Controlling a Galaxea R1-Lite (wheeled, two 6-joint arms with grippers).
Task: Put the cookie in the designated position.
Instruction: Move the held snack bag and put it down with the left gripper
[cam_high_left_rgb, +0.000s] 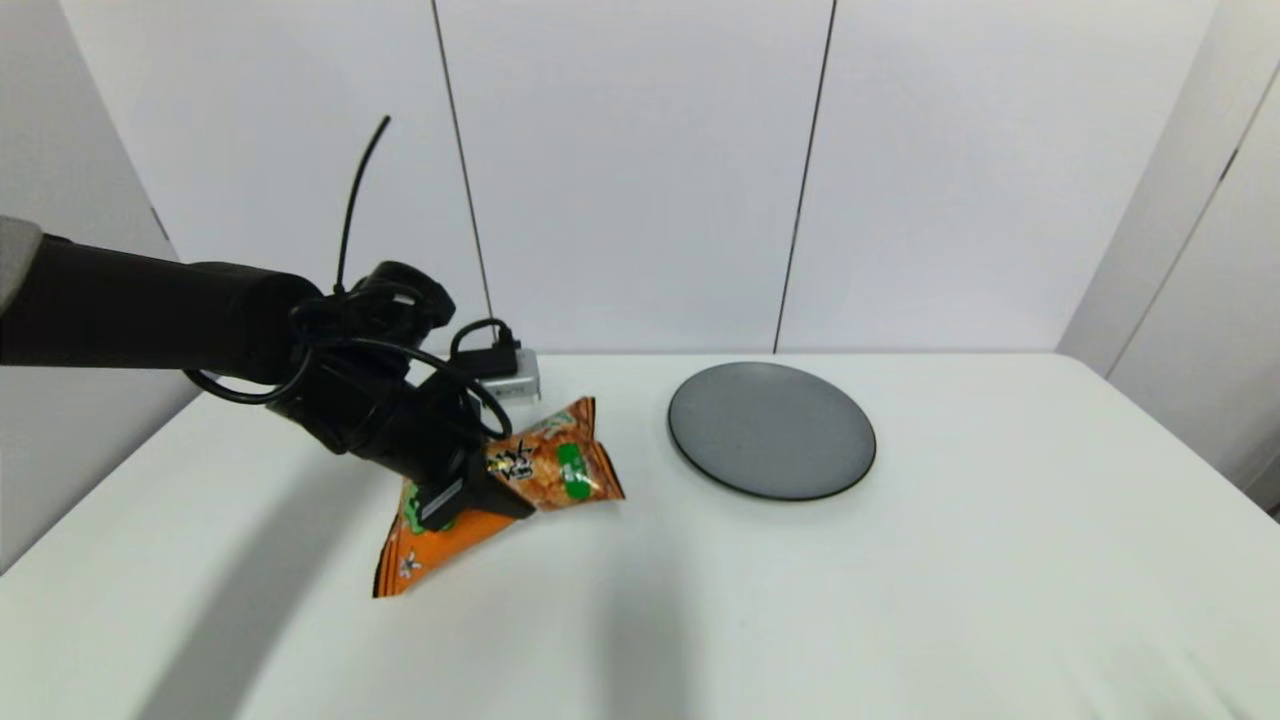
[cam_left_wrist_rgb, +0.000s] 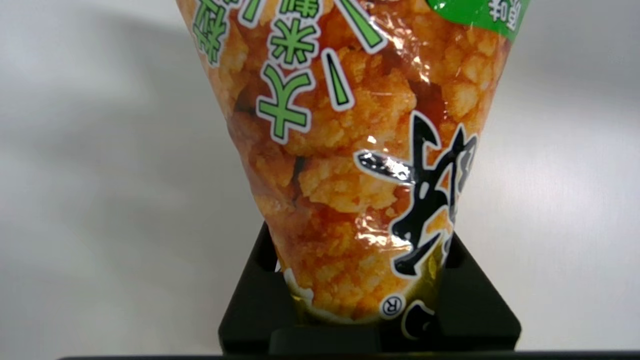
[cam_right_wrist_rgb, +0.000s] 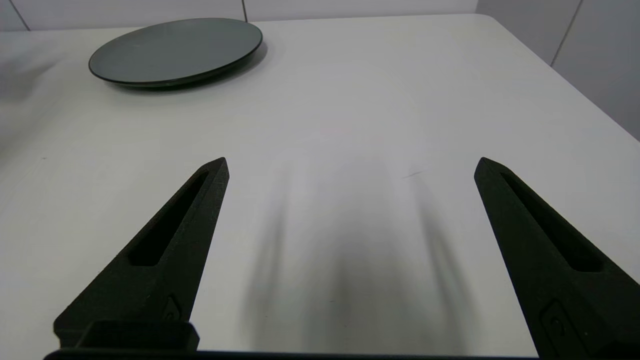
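Left of the plate (cam_high_left_rgb: 771, 431), left end effector (cam_high_left_rgb: 478, 492) clamped on the cookie (cam_high_left_rgb: 555, 468); right end effector (cam_right_wrist_rgb: 350, 167) wide open

One cookie (cam_high_left_rgb: 545, 465), one plate (cam_high_left_rgb: 771, 430), one table (cam_high_left_rgb: 1000, 580).

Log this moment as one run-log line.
left end effector: shut on cookie, lifting it | plate: bare | right end effector: open, parked over table

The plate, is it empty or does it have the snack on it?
Empty. The plate is bare; the cookie is beside it, in the left gripper.
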